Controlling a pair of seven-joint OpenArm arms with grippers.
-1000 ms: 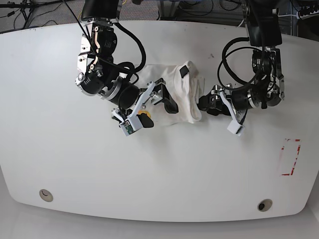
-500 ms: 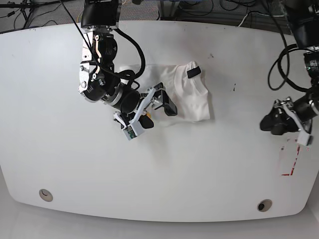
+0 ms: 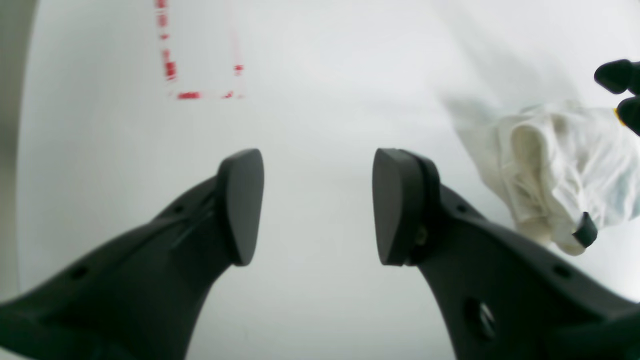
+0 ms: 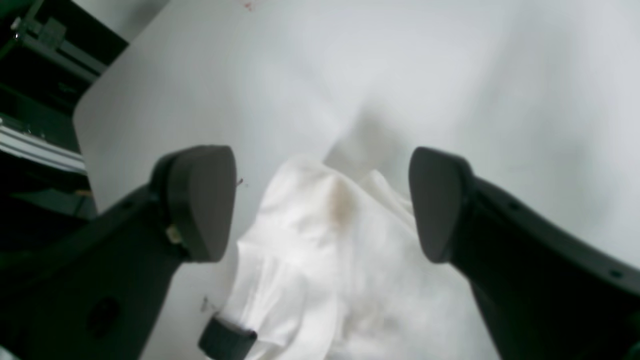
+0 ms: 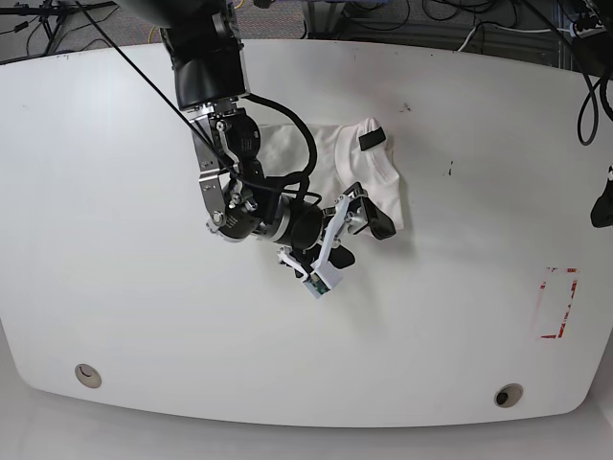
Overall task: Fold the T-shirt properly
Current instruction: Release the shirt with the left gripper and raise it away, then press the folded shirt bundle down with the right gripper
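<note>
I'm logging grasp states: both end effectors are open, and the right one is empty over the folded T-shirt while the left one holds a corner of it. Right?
Not quite. The left end effector holds nothing: the left wrist view shows bare table between its open fingers, with the T-shirt off to the side. The right end effector is open and empty over the shirt.

Base view. The T-shirt [image 5: 369,172] lies folded on the table [image 5: 115,287], right of centre and toward the far edge. The right gripper [image 5: 359,240] sits over the shirt's near-right part, its arm [image 5: 225,144] reaching in from the far left. The left gripper [image 3: 317,205] stands at the table's right edge, well apart from the shirt, nothing between its fingers. A taped rectangle [image 5: 558,302] lies near the right edge; two round holes [image 5: 88,375] sit along the near edge.
</note>
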